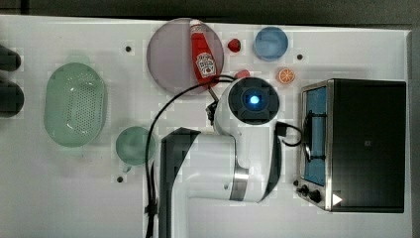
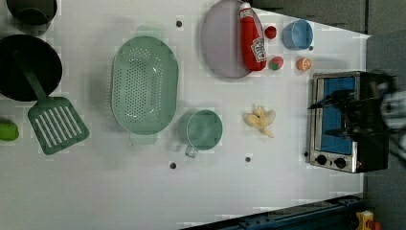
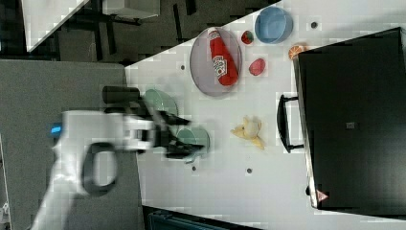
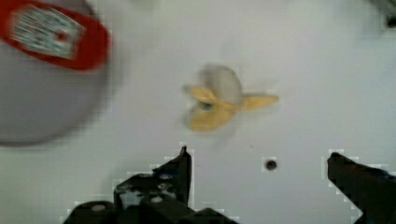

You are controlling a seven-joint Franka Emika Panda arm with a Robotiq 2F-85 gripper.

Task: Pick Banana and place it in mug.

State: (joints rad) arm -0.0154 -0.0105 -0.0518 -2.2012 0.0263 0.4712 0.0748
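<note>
The banana lies on the white table, pale yellow with its peel segments spread out. In the left view the banana lies between the mug and the toaster oven. My gripper hangs above the table with its two dark fingers wide apart and nothing between them; the banana lies just beyond the fingertips. The muted-green mug stands upright with its small handle toward the table's front edge. From the top view my arm is over the area between the plate and the oven.
A purple plate carries a ketchup bottle. Close by are a blue bowl, an orange slice and two red fruits. A green colander, a spatula and black pans stand at the left view's left.
</note>
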